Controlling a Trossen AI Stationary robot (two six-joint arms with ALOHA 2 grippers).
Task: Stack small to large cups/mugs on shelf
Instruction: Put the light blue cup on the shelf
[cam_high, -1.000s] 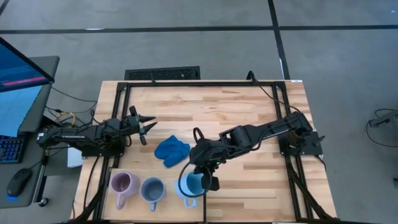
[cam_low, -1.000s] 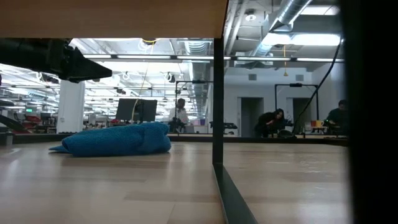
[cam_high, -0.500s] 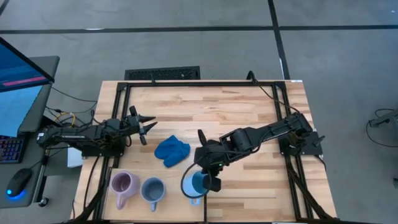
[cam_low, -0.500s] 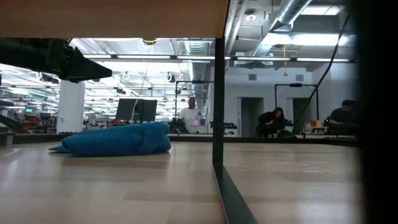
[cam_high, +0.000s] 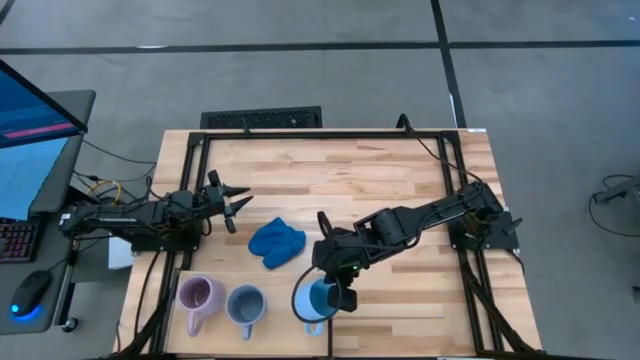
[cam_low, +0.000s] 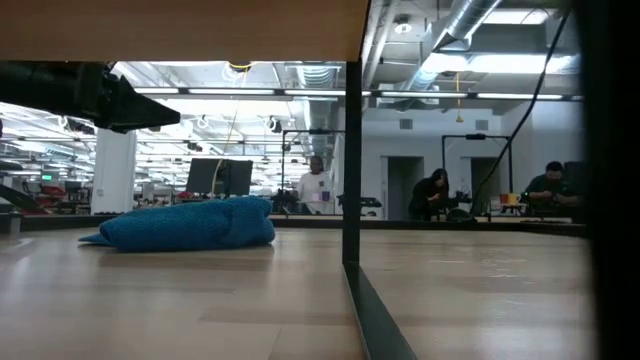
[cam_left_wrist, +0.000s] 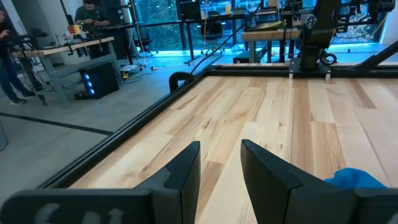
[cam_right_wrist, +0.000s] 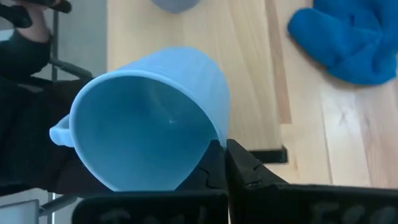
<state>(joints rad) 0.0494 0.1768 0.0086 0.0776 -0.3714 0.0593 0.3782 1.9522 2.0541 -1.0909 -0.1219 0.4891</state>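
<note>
Near the front edge of the table, right gripper (cam_high: 333, 290) pinches the rim of the bright light blue mug (cam_high: 315, 298): one finger inside the wall, one outside, pressed together on it. In the right wrist view the mug (cam_right_wrist: 149, 118) is tilted, mouth toward the camera, handle sticking out on the side away from the fingers; whether its base touches anything below cannot be told. The mug hangs at the right end of the pale plywood shelf (cam_high: 225, 281), above its corner.

Pale lilac mug (cam_high: 196, 297) and dull grey-blue mug (cam_high: 245, 304) stand upright on the shelf, side by side, mouths up, handles pointing toward the front edge. Lilac is leftmost, grey-blue in the middle, near the lifted mug but apart from it. Nothing is stacked yet.

Royal-blue cloth (cam_high: 276, 241) lies crumpled on the plank tabletop (cam_high: 400, 170), just behind the shelf and left of the right arm's wrist. The low view shows the same cloth (cam_low: 180, 224) as a low heap on the boards.

Left gripper (cam_high: 236, 201) waits at the table's left side, above the planks, well apart from the mugs; fingers (cam_left_wrist: 180, 177) slightly parted, holding nothing.

People sit at desks in the room beyond the table.
</note>
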